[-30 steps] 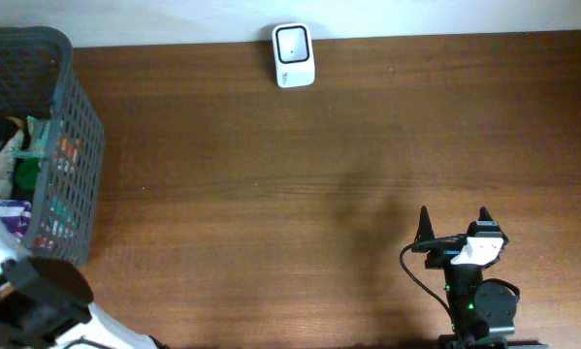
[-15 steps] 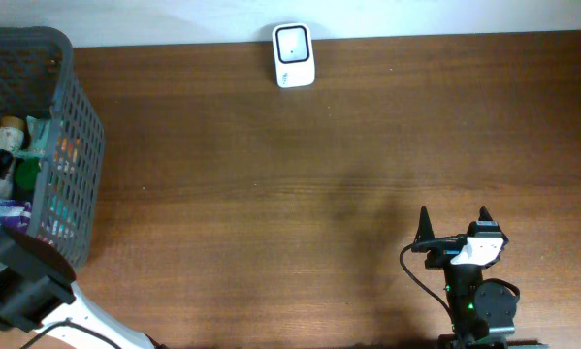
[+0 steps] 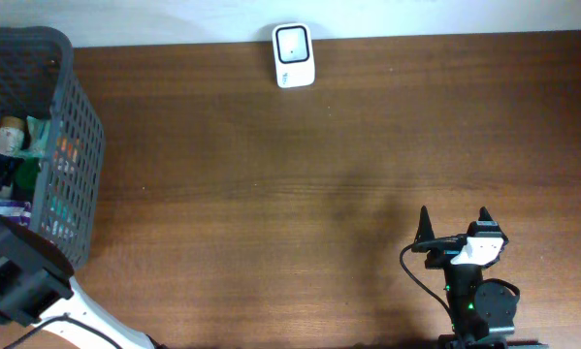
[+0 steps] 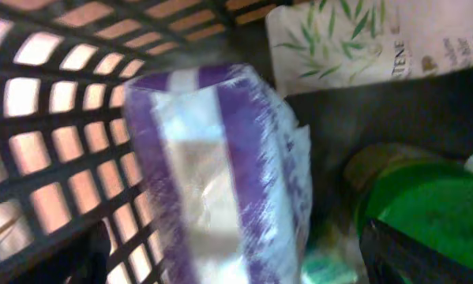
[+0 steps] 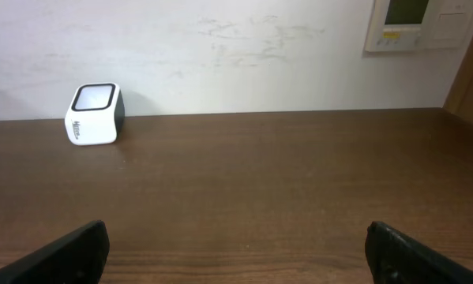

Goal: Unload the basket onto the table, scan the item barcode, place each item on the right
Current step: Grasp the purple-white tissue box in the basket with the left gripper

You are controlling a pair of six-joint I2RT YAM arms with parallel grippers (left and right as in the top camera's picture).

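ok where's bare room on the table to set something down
Free: the wide bare table top between basket, scanner and right pincer, and the far-right stretch beyond the scanner. Crowded: inside the basket, where a purple-striped pack and a green lid sit packed close.

Overhead light is even and sharp, with a soft shadow on the surface (image 3: 368, 199). The left wrist view is dim and blurred, and light glows through the basket (image 4: 31, 118) mesh. The right wrist view is bright, and the scanner (image 5: 95, 114) casts a faint shadow.
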